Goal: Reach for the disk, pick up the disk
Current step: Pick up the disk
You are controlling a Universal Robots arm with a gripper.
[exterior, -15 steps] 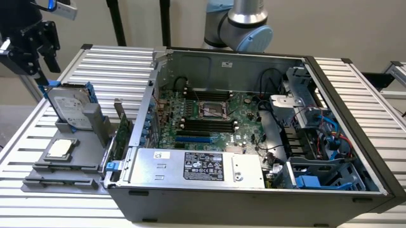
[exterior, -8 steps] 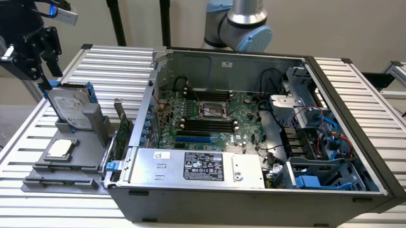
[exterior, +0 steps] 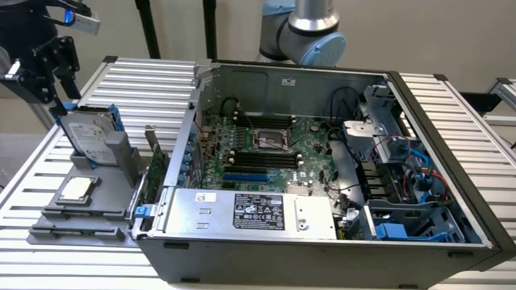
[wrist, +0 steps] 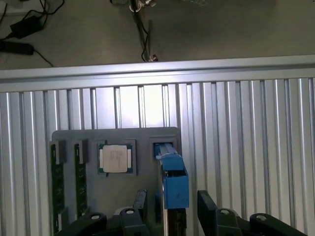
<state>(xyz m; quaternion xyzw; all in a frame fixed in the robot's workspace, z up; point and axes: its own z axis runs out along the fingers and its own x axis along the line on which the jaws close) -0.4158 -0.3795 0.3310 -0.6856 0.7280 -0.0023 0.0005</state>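
"One thing first: in the exterior view, where's the disk [exterior: 90,138]?"
"Upright in the holder [exterior: 81,208] on the table [exterior: 153,84], at the exterior view's left of the case [exterior: 322,254]. The gripper [exterior: 58,96] hangs at its top edge."
"And the wrist view?"
"Fingers [wrist: 141,202] apart, one on either side of the disk's blue bracket [wrist: 174,184], with a gap on each side."
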